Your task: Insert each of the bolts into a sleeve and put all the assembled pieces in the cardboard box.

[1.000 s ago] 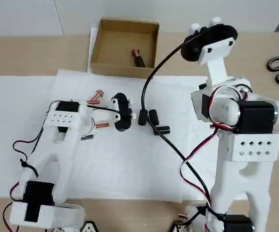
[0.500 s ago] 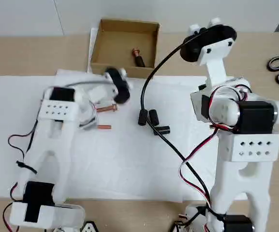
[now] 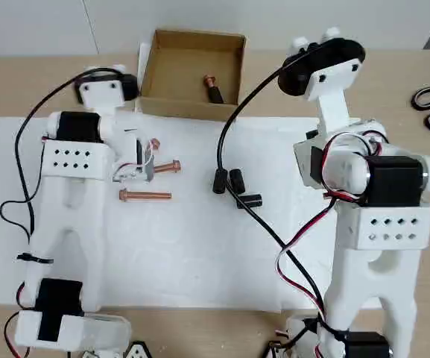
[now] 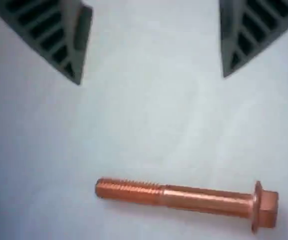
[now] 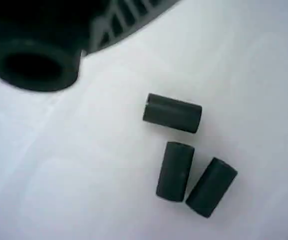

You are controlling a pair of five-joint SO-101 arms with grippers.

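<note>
While the cardboard box (image 3: 149, 74) is holding one assembled piece (image 3: 213, 89), the left tool (image 4: 151, 75) is hovering released over a bolt (image 4: 183, 197); the right tool (image 5: 44, 35) is grasping a sleeve (image 5: 34, 67).

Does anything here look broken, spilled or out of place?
Nothing looks damaged or spilled. The black cable above the loose sleeves is just the right arm's own, hanging in the air.
</note>
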